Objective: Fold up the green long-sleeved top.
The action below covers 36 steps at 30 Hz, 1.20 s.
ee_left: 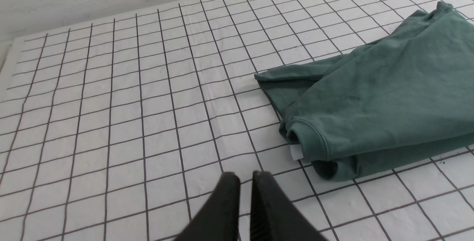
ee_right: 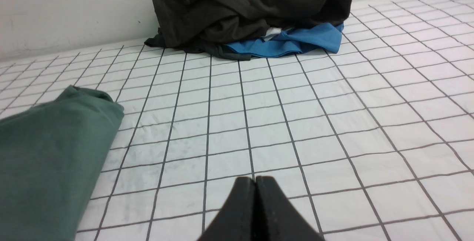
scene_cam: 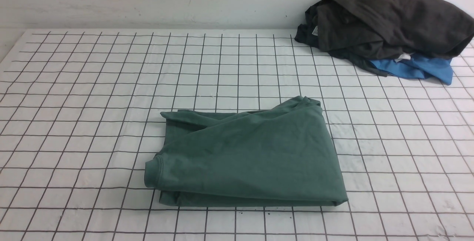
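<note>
On the gridded worktop the green long-sleeved top lies folded, mid-front. Left claw nearly together, right claw together, both empty. Any nudge could spill the loose layers.

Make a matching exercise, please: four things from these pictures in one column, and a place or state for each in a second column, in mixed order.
1. green top
2. dark garment
3. blue garment
4. right gripper

a. shut, holding nothing
b. folded, middle of the table
c. top of the pile by the wall
d. under the pile, its edge showing

Pairs: 1-b, 2-c, 3-d, 4-a
</note>
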Tool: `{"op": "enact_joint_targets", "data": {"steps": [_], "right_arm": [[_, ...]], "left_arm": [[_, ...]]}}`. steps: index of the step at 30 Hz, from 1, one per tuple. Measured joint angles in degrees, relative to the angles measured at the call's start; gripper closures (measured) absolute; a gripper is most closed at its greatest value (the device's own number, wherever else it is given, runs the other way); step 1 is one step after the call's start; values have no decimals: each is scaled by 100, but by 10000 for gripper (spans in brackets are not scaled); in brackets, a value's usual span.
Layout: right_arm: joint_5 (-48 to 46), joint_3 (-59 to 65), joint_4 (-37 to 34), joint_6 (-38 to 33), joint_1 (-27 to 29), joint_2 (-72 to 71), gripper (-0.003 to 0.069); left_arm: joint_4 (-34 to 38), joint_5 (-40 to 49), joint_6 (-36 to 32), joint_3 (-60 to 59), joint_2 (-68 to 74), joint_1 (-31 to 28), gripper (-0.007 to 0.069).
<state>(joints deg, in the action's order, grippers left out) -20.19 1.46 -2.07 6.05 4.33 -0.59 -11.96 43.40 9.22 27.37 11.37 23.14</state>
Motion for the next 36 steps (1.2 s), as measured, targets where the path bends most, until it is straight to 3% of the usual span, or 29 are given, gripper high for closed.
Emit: {"op": "enact_joint_targets", "data": {"steps": [30,36], "right_arm": [[-42,-6,-9,-26,0,0,673],[-44,-6,-8,-26,1,0,673]], "left_arm": [[-10,-7,0,-6,0,0,592],[118,-846,-47,-467,-98,-295,592]]}}
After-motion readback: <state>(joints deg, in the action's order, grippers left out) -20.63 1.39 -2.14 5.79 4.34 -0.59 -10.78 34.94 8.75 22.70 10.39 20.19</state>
